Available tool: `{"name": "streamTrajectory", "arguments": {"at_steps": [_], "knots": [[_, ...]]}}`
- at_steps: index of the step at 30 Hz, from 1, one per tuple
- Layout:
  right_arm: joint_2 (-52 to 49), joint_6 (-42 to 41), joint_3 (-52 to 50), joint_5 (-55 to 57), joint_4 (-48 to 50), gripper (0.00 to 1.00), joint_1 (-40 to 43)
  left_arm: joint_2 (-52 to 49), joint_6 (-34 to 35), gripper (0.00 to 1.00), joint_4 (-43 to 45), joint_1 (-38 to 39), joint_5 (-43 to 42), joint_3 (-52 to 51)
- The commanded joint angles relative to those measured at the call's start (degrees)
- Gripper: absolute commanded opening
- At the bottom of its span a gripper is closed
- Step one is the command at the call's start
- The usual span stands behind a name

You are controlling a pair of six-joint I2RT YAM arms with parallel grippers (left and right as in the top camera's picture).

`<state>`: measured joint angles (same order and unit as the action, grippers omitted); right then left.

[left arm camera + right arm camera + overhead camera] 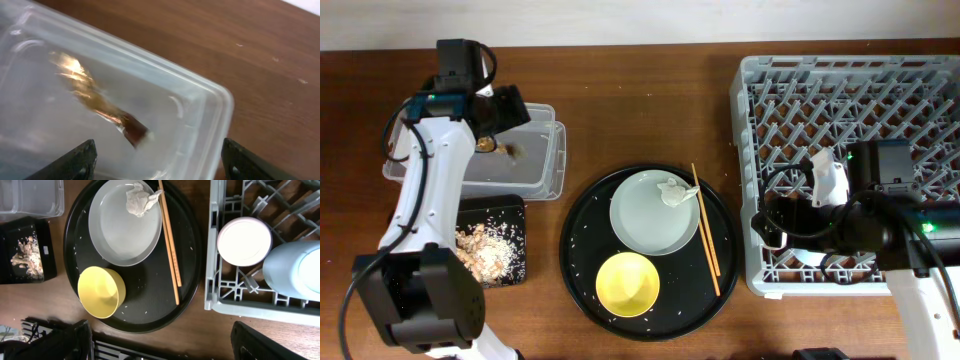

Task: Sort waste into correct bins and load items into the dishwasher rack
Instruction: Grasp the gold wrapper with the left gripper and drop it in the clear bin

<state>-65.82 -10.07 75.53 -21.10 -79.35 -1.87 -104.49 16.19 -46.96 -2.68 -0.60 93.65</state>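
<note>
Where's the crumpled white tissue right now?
In the overhead view, the tissue lies on the grey plate, at its rim nearest the chopsticks, on the round black tray mid-table.

blurred gold wrapper (100,107), seemingly crumpled, lies in clear tub (221,102); white tissue (140,199) on grey plate (120,232).

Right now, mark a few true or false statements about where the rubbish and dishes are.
1. The crumpled white tissue lies on the pale grey round plate. True.
2. The small pink cup sits in the large grey plastic rack. True.
3. The yellow bowl is in that rack. False: it stands on the large round black tray.
4. The two thin wooden chopsticks lie in the rack too. False: they lie on the round tray, along the plate's edge.
</note>
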Motion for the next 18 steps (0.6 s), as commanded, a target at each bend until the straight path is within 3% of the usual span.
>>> {"name": "streamTrajectory", "arguments": {"at_steps": [1,2,5,8,10,13,18], "knots": [[0.1,0.2,0.6,-0.1,-0.1,0.89,-0.4,-0.1,-3.6,0.77,-3.4,3.3,-13.4,0.7],[0.1,0.2,0.6,-0.1,-0.2,0.89,-0.4,-0.2,-6.2,0.71,-5.4,5.9,-14.9,0.0],[0.1,0.2,0.6,-0.1,-0.1,0.89,-0.4,-1.1,-17.4,0.68,-4.8,18.4,-13.6,-5.2],[0.1,0.2,0.6,-0.1,0.0,0.89,-0.4,-3.5,-19.5,0.68,-1.9,30.0,-4.0,-9.4],[0.1,0.2,0.6,-0.1,0.1,0.90,-0.4,-5.9,-20.5,0.68,0.1,35.7,-4.2,-9.8],[0.1,0.2,0.6,-0.1,0.1,0.90,-0.4,-10.3,-21.0,0.70,5.1,40.9,-0.5,-9.9],[0.1,0.2,0.5,-0.1,0.5,0.92,-0.4,-16.1,-21.0,0.75,12.7,42.4,0.1,-9.9]]}}
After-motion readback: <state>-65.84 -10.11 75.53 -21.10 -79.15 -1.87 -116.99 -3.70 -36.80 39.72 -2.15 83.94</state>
